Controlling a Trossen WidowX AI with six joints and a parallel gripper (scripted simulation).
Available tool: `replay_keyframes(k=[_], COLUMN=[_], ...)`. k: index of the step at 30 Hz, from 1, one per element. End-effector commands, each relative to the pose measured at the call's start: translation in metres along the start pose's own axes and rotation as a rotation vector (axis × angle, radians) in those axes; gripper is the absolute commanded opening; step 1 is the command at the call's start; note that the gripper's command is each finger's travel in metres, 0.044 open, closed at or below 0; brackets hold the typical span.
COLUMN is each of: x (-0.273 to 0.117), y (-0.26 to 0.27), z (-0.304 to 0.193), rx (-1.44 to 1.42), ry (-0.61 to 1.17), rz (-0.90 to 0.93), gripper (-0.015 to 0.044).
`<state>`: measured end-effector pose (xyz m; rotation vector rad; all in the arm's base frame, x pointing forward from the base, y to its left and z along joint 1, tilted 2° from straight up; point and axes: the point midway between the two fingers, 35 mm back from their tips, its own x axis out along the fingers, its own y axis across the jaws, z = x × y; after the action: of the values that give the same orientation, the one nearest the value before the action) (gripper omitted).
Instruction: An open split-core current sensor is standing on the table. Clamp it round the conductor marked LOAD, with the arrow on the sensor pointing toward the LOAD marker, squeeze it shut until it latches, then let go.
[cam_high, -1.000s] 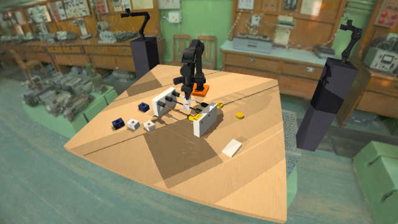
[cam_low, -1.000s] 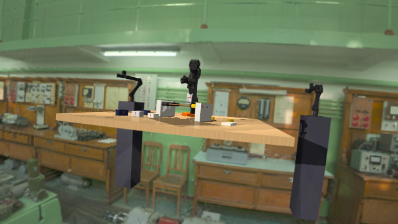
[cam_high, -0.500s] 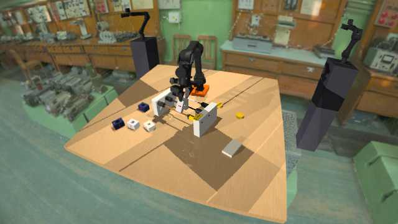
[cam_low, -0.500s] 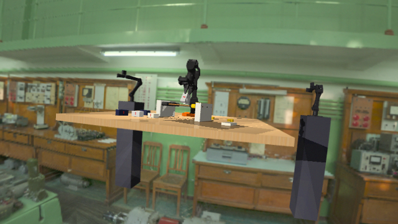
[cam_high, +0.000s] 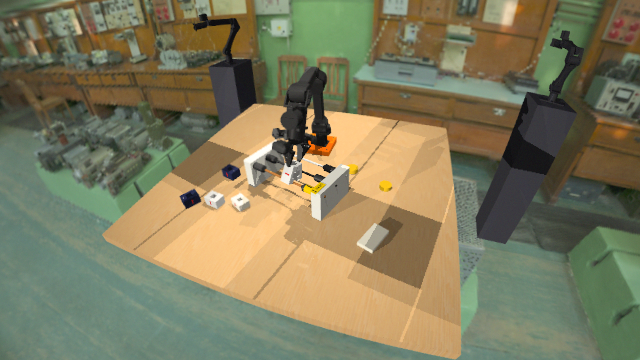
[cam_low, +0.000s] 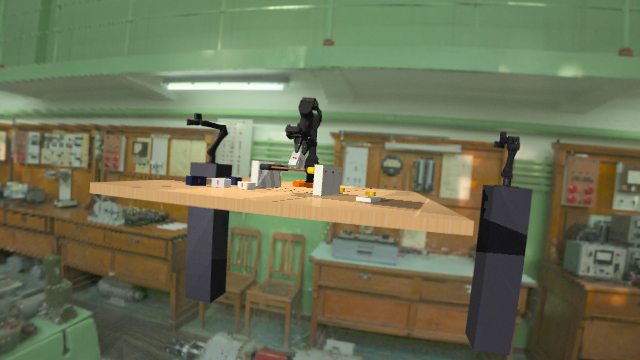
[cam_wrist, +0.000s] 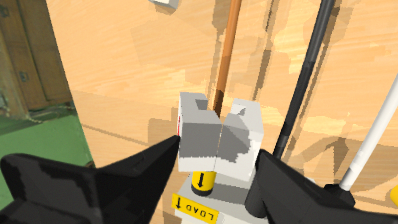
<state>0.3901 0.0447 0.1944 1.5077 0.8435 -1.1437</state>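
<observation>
My gripper is shut on the white open sensor. Its two halves are spread, with the mouth facing down. The sensor is at the copper-coloured conductor, which passes beneath or between the halves; how far in it sits is hidden. A yellow sleeve and the LOAD label show below the sensor in the wrist view, their arrows pointing toward the view's bottom. A red mark shows on the sensor's outer side; its direction is too small to tell.
Black and white conductors run alongside. White end blocks hold them. Dark blue blocks and white blocks lie left. Yellow discs and a white slab lie right.
</observation>
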Motion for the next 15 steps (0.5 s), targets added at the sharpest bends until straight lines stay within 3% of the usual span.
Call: replay_keyframes(k=[1, 15], x=[0.007, 0.030], y=[0.001, 0.001], z=[0.001, 0.001], rx=[0.007, 0.007], ry=[-0.003, -0.003], rz=[0.003, 0.004], gripper=[0.0000, 0.0000])
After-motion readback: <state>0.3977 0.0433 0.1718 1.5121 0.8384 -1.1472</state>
